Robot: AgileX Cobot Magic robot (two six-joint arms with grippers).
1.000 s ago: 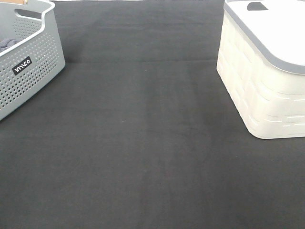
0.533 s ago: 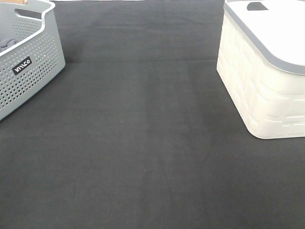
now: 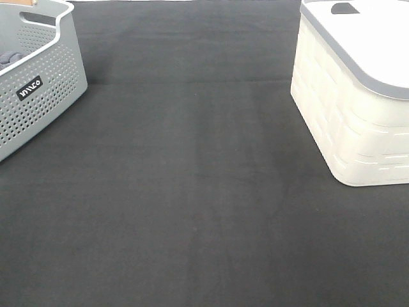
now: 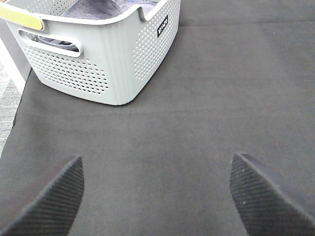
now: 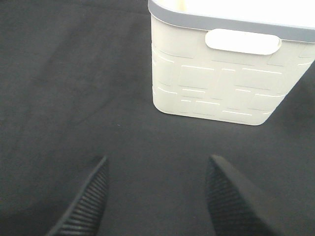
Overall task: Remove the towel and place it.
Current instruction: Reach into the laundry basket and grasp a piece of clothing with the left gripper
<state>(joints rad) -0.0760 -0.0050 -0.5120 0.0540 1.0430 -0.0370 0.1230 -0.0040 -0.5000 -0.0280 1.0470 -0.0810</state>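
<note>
Left claw (image 4: 157, 164) agape, towel (image 4: 93, 7) mostly cropped.

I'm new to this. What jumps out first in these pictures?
Two baskets on a black table: a perforated grey basket at the far left with grey-lavender cloth inside, and a white basket with a grey rim at the far right. The left gripper and the right gripper each hang open above the table.

Setting: staged test bench, probably a laboratory; the room type is not certain. Evidence: table (image 3: 192, 192) fully covered in black felt, carrying a grey perforated laundry basket (image 3: 45, 96) and a white basket (image 3: 345, 128).
</note>
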